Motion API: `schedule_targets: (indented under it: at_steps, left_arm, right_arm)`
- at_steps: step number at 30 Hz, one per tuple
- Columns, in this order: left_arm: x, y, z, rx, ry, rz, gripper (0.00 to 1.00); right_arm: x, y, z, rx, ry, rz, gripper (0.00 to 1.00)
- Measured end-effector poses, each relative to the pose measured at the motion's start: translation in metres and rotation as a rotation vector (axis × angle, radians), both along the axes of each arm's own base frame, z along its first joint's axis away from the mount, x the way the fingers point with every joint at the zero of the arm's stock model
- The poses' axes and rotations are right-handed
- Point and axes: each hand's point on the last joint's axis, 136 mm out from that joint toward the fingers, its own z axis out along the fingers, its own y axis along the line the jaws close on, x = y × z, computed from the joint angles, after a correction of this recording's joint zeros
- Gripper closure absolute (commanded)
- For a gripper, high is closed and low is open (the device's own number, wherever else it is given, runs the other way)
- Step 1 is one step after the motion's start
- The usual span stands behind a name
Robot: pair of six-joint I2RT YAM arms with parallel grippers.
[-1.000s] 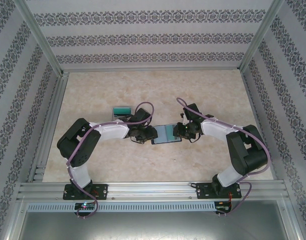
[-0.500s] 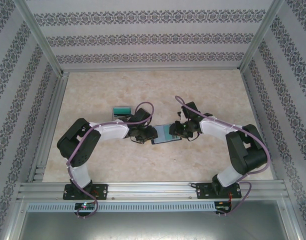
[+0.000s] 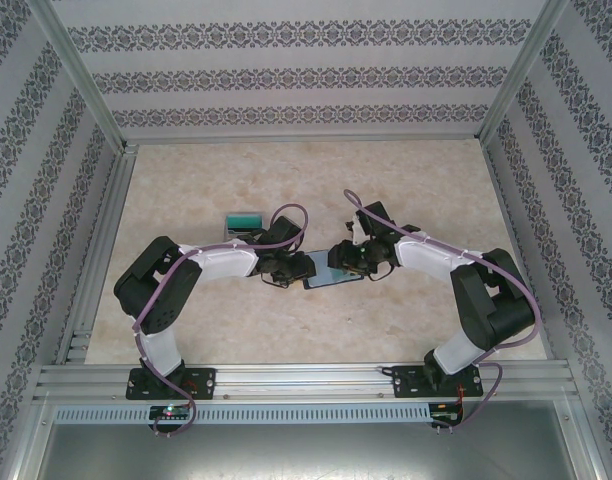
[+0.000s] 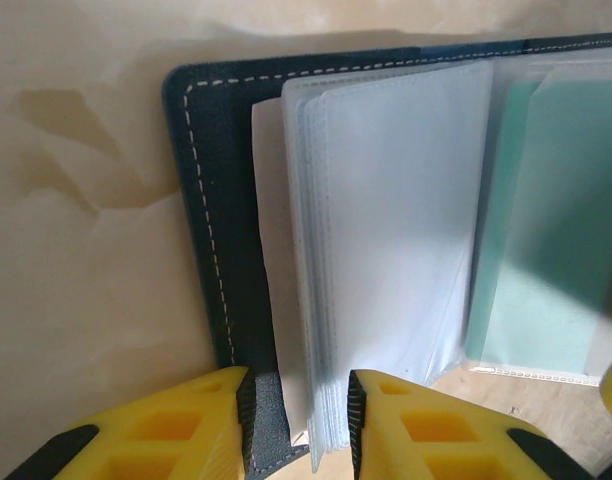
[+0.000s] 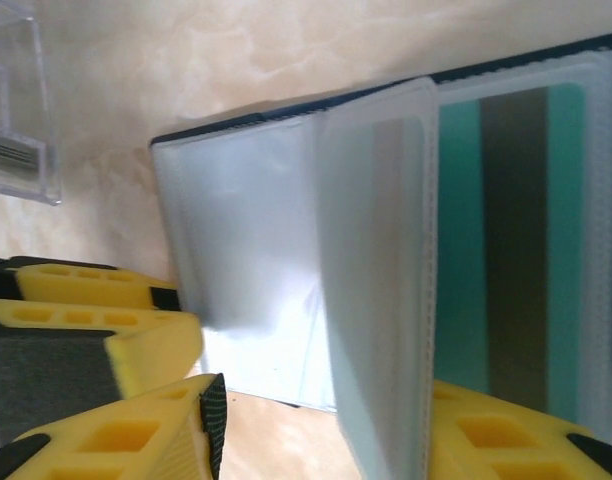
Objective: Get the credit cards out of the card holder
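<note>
Mid-table, card holder (image 3: 324,274) open, long axis L-R; L gripper (image 4: 298,402) rests on it, R gripper (image 5: 321,420) jaws apart.

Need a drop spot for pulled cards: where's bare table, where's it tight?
Bare: far half of the table, from the back wall to the arms; also the near strip between the card holder and the front rail. Crowded: centre, where left tool and right tool meet at the holder, with the clear box just behind the left arm.
</note>
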Motion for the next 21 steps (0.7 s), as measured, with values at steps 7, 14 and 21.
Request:
schedule_targets:
  at_steps: [7, 14, 21]
  left_arm:
    - [-0.001, -0.001, 0.000, -0.003, 0.003, -0.003, 0.67]
    - [-0.001, -0.001, 0.000, -0.003, 0.003, -0.003, 0.67]
    - [-0.001, -0.001, 0.000, -0.003, 0.003, -0.003, 0.67]
  right_arm:
    - [0.001, 0.016, 0.012, 0.065, -0.004, 0.018, 0.51]
    - [0.003, 0.026, 0.019, 0.105, -0.009, 0.032, 0.52]
    - [0.003, 0.025, 0.017, 0.100, -0.008, 0.029, 0.56]
